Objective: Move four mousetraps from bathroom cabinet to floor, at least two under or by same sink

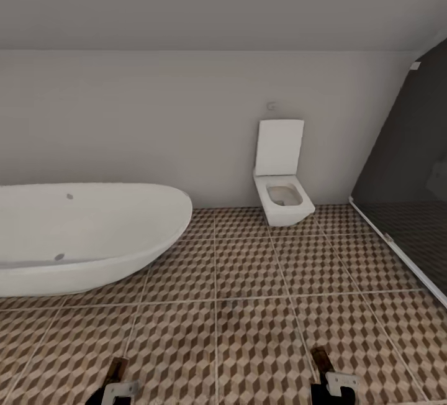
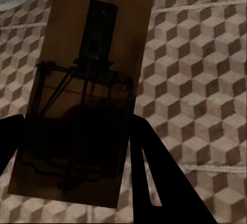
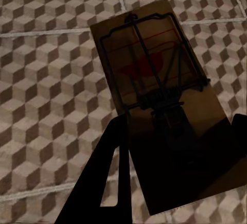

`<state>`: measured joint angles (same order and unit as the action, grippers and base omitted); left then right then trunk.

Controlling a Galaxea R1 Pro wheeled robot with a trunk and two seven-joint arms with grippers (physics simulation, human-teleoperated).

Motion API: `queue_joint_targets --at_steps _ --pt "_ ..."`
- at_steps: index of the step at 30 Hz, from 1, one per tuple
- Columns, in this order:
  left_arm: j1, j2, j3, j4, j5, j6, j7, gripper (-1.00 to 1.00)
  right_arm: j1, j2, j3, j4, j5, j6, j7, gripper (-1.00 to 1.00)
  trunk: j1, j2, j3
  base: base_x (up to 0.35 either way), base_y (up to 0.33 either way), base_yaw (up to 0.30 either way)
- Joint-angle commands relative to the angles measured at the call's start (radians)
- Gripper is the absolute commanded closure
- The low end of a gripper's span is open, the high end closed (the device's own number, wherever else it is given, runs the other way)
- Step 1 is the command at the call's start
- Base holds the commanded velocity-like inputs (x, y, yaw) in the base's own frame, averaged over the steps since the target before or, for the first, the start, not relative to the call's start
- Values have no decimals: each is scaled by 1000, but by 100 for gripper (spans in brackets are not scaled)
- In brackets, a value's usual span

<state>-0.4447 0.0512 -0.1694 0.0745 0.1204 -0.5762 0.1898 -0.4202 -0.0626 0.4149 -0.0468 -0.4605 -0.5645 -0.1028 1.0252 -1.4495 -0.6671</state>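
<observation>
Tan mousetraps (one each): left tool [image 2: 72, 183] pinches one [image 2: 82, 90], right tool [image 3: 175, 172] pinches another [image 3: 159, 105].

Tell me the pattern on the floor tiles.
Brown, beige and white 3D cubes with pale grout on the bathroom floor, clearest in the head view.

Left gripper [image 1: 115, 380]: black body, pale grey plate with small round holes, one held tan-brown mousetrap showing at the frame's lower edge.

Right gripper [image 1: 328, 375]: matching build, black housing, pale grey perforated plate, held brown mousetrap.

Left fingers [image 2: 154, 183], wrist view: flat matte black blades, tapering, with a narrow triangular cut-out (floor tiles visible through it).

Right fingers [image 3: 110, 177], wrist view: same black tapering blade with triangular slot; second finger only a dark edge.
</observation>
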Motion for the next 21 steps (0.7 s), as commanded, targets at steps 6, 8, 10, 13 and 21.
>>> queue_joint_targets --at_steps 6,8,10,13,21 --pt "-1 -1 -9 4 8 -5 -1 100 0 1 9 -1 -4 -2 -8 100 0 0 -3 -40 206 262" --pt "-1 -1 -9 4 8 -5 -1 100 0 0 9 0 -4 -2 -8 100 0 0 -4 -7 160 262" --pt "-1 -1 -9 4 8 -5 0 100 0 0 9 0 -4 -2 -8 100 0 0 -4 -3 151 262" --pt "-1 -1 -9 4 8 -5 -1 100 0 0 9 1 -4 -2 -8 100 0 0 -6 -1 164 262" --pt "-1 -1 -9 4 8 -5 0 100 0 0 9 1 -4 -2 -8 100 0 0 -8 24 158 262"
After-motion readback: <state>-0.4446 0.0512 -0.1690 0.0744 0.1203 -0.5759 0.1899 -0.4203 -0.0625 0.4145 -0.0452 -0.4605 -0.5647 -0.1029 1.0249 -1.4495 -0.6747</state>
